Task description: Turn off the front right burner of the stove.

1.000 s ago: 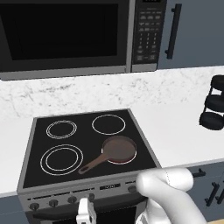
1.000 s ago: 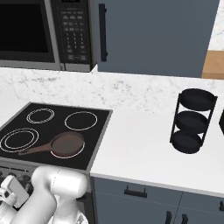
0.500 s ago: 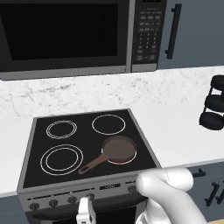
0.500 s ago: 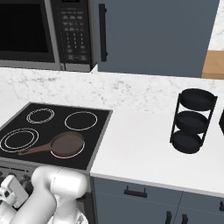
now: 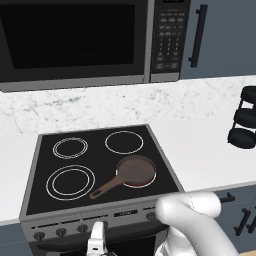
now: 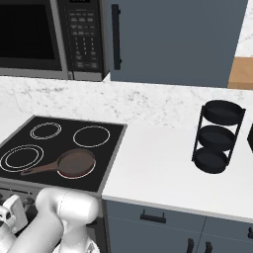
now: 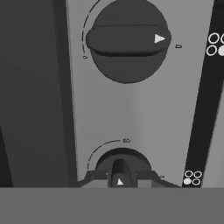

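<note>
On the stove's black glass (image 5: 100, 150), a brown skillet (image 5: 136, 170) covers the front right burner (image 5: 137, 186), leaving a thin reddish rim showing. My gripper (image 5: 97, 239) is down at the grey front panel (image 5: 122, 214). In the hand view my gripper (image 7: 120, 179) is shut on a dark knob (image 7: 120, 162), with a fingertip on each side of its ridge. A second knob (image 7: 127, 41) sits farther along the panel, its white arrow pointing sideways. In the right base view the stove (image 6: 64, 143) and the skillet (image 6: 75, 163) sit at the left, with my gripper (image 6: 10, 215) low beside them.
A black microwave (image 5: 75, 42) hangs above the cooktop. A black three-tier rack (image 6: 217, 138) stands on the white counter (image 6: 153, 168) to the right. Blue-grey drawers with dark handles (image 6: 152, 217) run under the counter. Other knobs (image 5: 61, 232) line the panel.
The jaws have closed onto the knob. The arm's hand has shifted and tilted slightly; the skillet looks unchanged.
</note>
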